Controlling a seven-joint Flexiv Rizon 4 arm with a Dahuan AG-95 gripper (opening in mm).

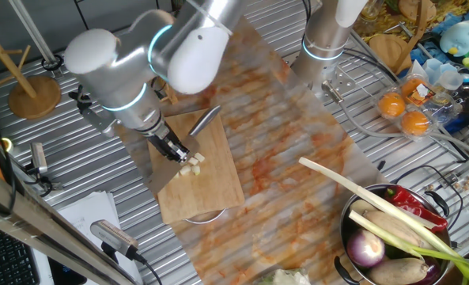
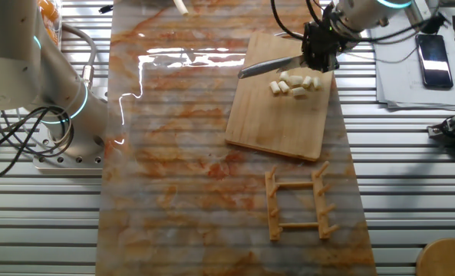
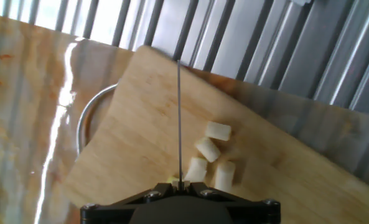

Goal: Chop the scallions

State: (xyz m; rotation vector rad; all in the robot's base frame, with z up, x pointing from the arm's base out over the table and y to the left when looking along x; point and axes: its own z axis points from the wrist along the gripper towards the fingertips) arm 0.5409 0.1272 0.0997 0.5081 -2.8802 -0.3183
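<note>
The scallions (image 2: pixel 295 83) lie as short pale chunks near one corner of the board (image 2: pixel 281 123), beside the knife (image 2: pixel 269 67). The gripper (image 2: pixel 319 47) is clamped on the knife's spine, blade held above the wood. Chopping looks largely done; no long stalk remains on the board

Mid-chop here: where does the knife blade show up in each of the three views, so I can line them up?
One fixed view: the grey metal knife blade angles down-left from the gripper, over the board's left edge.
Other fixed view: the blade is mostly hidden by the gripper; the handle points left, over the upper part of the board.
Hand view: edge-on, a thin vertical line at centre.
Shared landmark: the pale cream scallion chunks on the bamboo cutting board.
</note>
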